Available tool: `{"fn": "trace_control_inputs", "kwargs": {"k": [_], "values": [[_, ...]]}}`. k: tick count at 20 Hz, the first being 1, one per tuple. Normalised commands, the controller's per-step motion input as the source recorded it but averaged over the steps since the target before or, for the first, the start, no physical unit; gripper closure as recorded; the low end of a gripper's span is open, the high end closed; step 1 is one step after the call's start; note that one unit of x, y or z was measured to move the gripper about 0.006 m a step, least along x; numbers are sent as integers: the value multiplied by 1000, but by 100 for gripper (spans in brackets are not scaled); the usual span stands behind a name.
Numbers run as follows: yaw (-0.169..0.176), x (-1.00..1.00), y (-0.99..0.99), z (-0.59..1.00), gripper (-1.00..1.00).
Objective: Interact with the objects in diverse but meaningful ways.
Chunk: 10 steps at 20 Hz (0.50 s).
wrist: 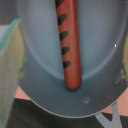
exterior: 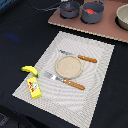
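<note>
In the wrist view a brown sausage [wrist: 70,45] with dark grill marks lies in a grey pot [wrist: 102,70], close below the camera. In the exterior view that pot [exterior: 70,10] stands at the far edge. A dark bit of my gripper [exterior: 67,3] shows just over it, cut off by the frame, and its fingers are hidden. A red round fruit [exterior: 90,10] sits in the second grey pot [exterior: 93,13]. The yellow banana [exterior: 29,70] and the yellow box with red marks [exterior: 34,87] lie at the placemat's edge on the exterior view's left.
A round tan plate [exterior: 68,66] sits mid-placemat [exterior: 95,90] between a wooden-handled knife [exterior: 80,56] and fork [exterior: 64,80]. Both pots stand on a pinkish board [exterior: 107,27] with a light bowl [exterior: 123,17]. In the wrist view my yellow-green gripper fingers show on either side of the pot.
</note>
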Motion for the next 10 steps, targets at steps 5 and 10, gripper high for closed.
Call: {"fn": "trace_control_inputs", "kwargs": {"k": [5,10], "values": [[-60,287,-197,813,-100],[-40,456,-630,494,-100]]}}
